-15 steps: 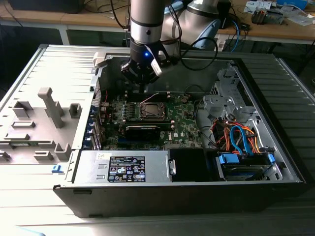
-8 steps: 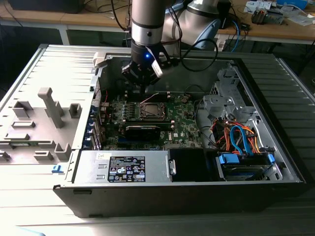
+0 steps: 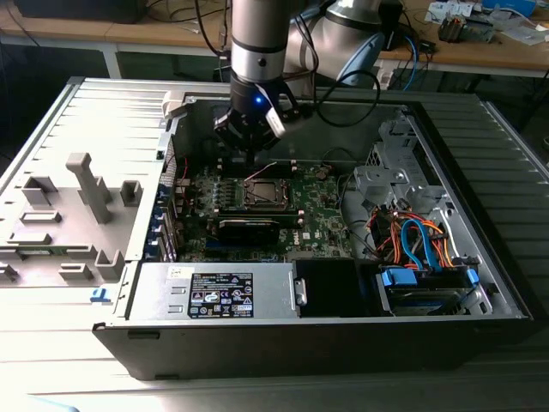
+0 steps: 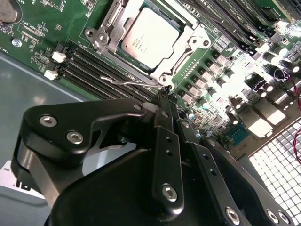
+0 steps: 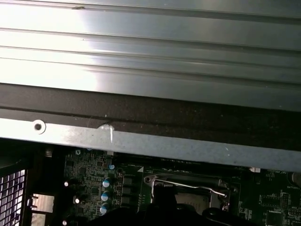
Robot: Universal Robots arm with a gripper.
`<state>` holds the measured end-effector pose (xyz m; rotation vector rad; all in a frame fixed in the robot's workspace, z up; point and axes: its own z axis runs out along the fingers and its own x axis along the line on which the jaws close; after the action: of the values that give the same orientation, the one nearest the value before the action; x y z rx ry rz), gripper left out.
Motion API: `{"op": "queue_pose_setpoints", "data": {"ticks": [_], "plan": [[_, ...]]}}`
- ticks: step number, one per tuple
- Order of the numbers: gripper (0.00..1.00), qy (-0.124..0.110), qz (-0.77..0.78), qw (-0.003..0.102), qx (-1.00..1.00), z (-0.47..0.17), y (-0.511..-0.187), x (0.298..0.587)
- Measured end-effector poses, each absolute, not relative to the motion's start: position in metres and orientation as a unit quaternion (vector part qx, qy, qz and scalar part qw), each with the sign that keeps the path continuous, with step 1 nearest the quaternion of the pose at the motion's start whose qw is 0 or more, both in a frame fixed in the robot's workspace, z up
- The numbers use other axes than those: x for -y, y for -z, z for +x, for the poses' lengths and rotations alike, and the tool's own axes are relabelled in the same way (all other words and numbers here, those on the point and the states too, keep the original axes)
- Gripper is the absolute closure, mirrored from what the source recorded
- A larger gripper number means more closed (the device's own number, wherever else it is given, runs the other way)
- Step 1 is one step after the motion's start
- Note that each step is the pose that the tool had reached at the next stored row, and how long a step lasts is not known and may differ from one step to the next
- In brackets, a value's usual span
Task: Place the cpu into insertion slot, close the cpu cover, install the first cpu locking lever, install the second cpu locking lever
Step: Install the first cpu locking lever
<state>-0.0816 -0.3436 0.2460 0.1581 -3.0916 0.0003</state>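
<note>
The open computer case point(image 3: 86, 129) lay on its side, and the arm point(image 3: 257, 34) reached down into it over the green board point(image 3: 322, 215). In the exterior view the gripper point(image 3: 249, 129) hung just beyond the far edge of the insertion slot point(image 3: 264, 193).

In the second wrist view the cpu point(image 4: 149, 32) already sat flat in the slot, silvery face up. The cpu cover point(image 4: 195, 40) seemed to lie down around it as a frame, so the first two steps looked done.

The work in hand was, by my reading, a locking lever. A thin wire lever point(image 4: 129, 83) ran along the far side of the slot to the tip of the gripper point(image 4: 164, 94). The jaws were closed together near the wire, though whether there was any contact was hard to make out. In the first wrist view the lever point(image 5: 188, 181) stood across the slot's edge and did not look tucked under its catch.

Seating it would likely call for a firm grip, pressing the wire down and sideways until it hooked, without slipping onto the board.
</note>
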Motion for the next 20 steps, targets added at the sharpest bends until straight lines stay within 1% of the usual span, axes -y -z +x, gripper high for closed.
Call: {"op": "queue_pose_setpoints", "data": {"ticks": [20], "plan": [[0.89, 0.000, 0.051, 0.023, 0.998, -0.0739, -0.2420, 0.3436]]}}
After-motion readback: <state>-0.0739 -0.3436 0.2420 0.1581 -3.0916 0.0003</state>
